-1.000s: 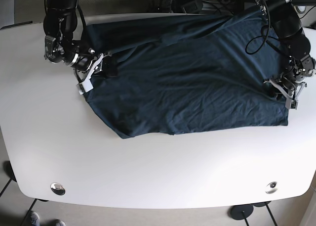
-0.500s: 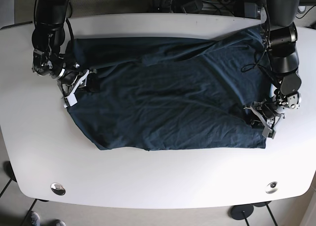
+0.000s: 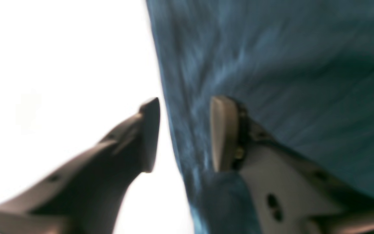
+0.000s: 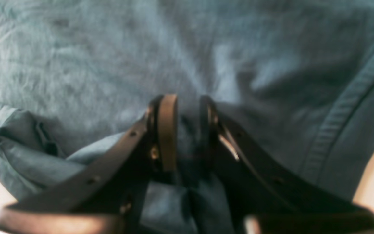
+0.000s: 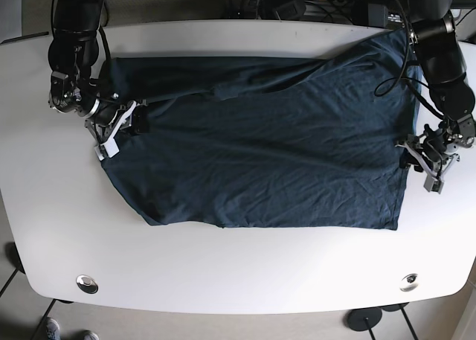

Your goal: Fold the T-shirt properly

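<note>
The dark navy T-shirt (image 5: 260,146) lies spread and wrinkled on the white table (image 5: 238,265). My right gripper (image 5: 111,128) is at the shirt's left edge. In the right wrist view it (image 4: 187,130) is shut on a fold of the T-shirt (image 4: 109,58). My left gripper (image 5: 418,156) is at the shirt's right edge. In the left wrist view it (image 3: 185,133) is open. One finger is over the bare table and the other over the T-shirt (image 3: 287,65), with the cloth edge between them.
Cables and gear (image 5: 297,1) lie behind the table's far edge. Two round metal fittings (image 5: 87,283) (image 5: 408,282) sit near the front corners. The shirt's upper right part reaches the table's back right edge under the left arm (image 5: 439,50).
The shirt slid left and toward the front, then settled. My left gripper has moved toward the front to the shirt's right edge and now stands open. The right gripper has moved along with the shirt.
</note>
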Robot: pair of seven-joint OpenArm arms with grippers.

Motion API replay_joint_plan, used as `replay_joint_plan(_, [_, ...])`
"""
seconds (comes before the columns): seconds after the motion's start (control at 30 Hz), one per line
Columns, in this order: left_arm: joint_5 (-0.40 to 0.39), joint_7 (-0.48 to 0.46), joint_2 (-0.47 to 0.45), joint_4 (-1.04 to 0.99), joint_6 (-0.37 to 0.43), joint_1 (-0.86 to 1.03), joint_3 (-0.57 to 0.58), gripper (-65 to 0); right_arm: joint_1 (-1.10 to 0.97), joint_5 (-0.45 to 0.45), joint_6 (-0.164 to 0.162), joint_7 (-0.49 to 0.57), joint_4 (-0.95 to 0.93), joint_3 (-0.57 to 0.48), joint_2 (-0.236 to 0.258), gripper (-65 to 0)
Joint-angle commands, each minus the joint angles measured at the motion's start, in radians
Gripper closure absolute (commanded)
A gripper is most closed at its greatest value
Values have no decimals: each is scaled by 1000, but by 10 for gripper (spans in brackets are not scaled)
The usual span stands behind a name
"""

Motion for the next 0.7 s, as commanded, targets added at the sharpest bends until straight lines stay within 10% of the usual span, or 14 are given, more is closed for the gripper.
replay_joint_plan(0.03, [-54,53,-24,159,-1,47,-66,-311,15,18,2,17,21,5,14,-119])
replay_joint_plan(0.23, [-339,284,-21,425,-1,279,-279,-386,-4,18,2,17,22,5,14,-119])
replay_joint_plan(0.4, [-575,304,-23,434,-1,500,-426,-424,-7,18,2,17,22,5,14,-117])
replay_joint_plan(0.7, [-712,304,38,431,-1,823,-485,-421,-7,18,2,17,22,5,14,-117])
